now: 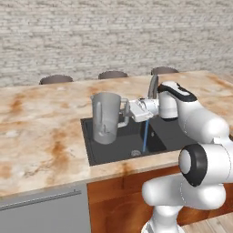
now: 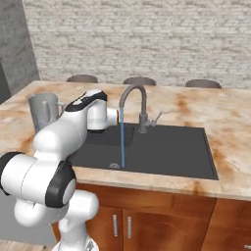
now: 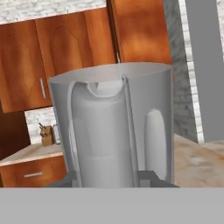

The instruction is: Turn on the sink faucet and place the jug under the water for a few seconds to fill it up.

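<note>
**Filling still to come: tap running, jug held off to one side**

Running already, the water (image 1: 145,135) falls in a thin blue line from the sink faucet (image 2: 136,105) to the drain of the sink (image 2: 166,152), so the first step looks done. The gripper (image 1: 128,110), just right of centre in the left base view, pinches the loop handle of the jug (image 1: 105,117). The jug stands upright over the left end of the basin, clearly left of the stream and apart from it. Remaining, by my reading: carry it rightward under the spout and hold it there a few seconds.
</note>
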### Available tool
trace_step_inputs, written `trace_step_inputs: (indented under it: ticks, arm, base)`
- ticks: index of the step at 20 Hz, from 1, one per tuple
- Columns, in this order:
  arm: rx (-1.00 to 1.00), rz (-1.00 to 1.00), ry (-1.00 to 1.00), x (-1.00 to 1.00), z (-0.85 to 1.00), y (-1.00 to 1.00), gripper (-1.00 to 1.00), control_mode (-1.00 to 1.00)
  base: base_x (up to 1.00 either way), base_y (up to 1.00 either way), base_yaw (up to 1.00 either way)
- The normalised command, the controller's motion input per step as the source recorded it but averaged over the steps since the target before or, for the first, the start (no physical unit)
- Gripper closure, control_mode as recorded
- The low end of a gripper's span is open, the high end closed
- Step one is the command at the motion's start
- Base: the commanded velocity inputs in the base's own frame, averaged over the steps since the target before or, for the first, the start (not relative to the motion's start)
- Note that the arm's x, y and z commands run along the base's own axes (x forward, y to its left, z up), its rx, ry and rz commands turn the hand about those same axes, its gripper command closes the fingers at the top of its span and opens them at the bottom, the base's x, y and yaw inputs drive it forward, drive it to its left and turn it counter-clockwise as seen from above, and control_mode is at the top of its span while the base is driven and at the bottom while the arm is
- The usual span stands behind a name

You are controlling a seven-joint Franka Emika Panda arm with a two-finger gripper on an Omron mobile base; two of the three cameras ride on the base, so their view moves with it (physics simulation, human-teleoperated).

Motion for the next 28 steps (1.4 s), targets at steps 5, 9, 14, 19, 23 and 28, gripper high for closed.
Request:
trace_step_inputs:
  ticks: [5, 9, 14, 19, 23, 28]
  arm:
    - [0.00, 0.00, 0.00, 0.00, 0.00, 0.00, 1.00, 1.00]
    - [0.00, 0.00, 0.00, 0.00, 0.00, 0.00, 1.00, 1.00]
    - [0.00, -0.01, 0.00, 0.06, 0.00, 0.06, 1.00, -1.00]
    - [0.00, -0.15, 0.00, 0.26, 0.00, 0.15, 1.00, -1.00]
    - [0.00, -0.34, 0.00, 0.15, 0.07, -0.01, 1.00, -1.00]
    - [0.00, -0.36, 0.00, 0.00, 0.31, -0.07, 1.00, -1.00]
  base:
    - [0.17, 0.52, -0.03]
    - [0.15, 0.53, -0.04]
    - [0.15, 0.40, -0.04]
    - [0.00, 0.00, 0.00]
    - [0.00, 0.00, 0.00]
    - [0.00, 0.00, 0.00]
